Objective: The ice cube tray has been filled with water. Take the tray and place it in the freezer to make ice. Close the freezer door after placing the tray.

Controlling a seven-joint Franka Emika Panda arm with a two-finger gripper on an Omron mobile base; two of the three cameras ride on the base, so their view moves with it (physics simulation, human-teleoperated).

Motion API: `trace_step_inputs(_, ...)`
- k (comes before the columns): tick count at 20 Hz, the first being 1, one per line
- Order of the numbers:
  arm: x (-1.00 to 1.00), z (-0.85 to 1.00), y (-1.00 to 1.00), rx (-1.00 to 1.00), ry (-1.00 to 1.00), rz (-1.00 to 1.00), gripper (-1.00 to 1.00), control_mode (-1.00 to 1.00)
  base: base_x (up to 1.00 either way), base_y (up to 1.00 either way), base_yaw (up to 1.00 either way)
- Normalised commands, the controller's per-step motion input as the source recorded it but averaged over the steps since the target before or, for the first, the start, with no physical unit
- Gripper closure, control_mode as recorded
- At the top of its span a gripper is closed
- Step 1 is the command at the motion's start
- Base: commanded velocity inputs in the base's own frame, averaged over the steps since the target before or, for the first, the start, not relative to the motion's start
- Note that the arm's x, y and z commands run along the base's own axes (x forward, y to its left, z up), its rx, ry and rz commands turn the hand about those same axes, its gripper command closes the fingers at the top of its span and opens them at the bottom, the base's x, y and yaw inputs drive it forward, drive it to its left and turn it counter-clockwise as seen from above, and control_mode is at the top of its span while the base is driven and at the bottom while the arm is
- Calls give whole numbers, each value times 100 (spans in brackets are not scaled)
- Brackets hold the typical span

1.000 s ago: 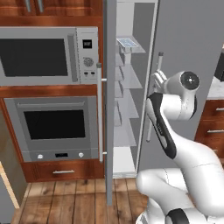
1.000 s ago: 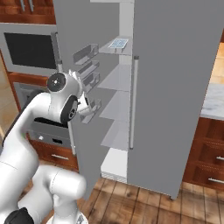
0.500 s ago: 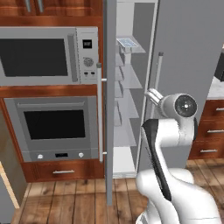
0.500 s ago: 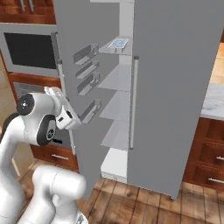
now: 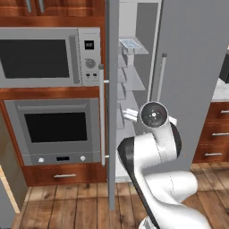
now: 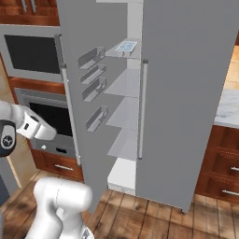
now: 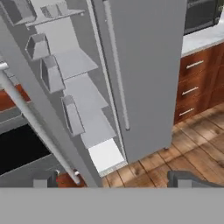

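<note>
The end effector (image 7: 109,179) was spread wide and empty. The freezer door (image 7: 39,109) stood open just beside its left fingertip, long axis vertical; the ice cube tray (image 6: 126,46) sat on a high freezer shelf, well above.

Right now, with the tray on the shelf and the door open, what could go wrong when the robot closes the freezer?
1. The ice cube tray lies near the front edge of the top shelf; a hard slam might spill its water.
2. The freezer door stands wide open and the open gripper grips nothing, so a push may slip off the bar handle.
3. The arm's hand sits in front of the opening and could block the swinging door.
</note>
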Motion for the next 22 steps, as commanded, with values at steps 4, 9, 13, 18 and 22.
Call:
trace_step_inputs(4,-22,-35,90,-39,16,9,-100,-100,0,0,0)
trace_step_inputs(9,7,-50,75,-34,25,1,-100,-100,0,0,0)
trace_step_inputs(13,24,-41,67,-28,29,0,-100,-100,0,0,0)
trace_step_inputs(18,54,-39,53,-25,24,0,-100,-100,0,0,0)
trace_step_inputs(22,65,-47,40,-22,15,-1,-100,-100,0,0,0)
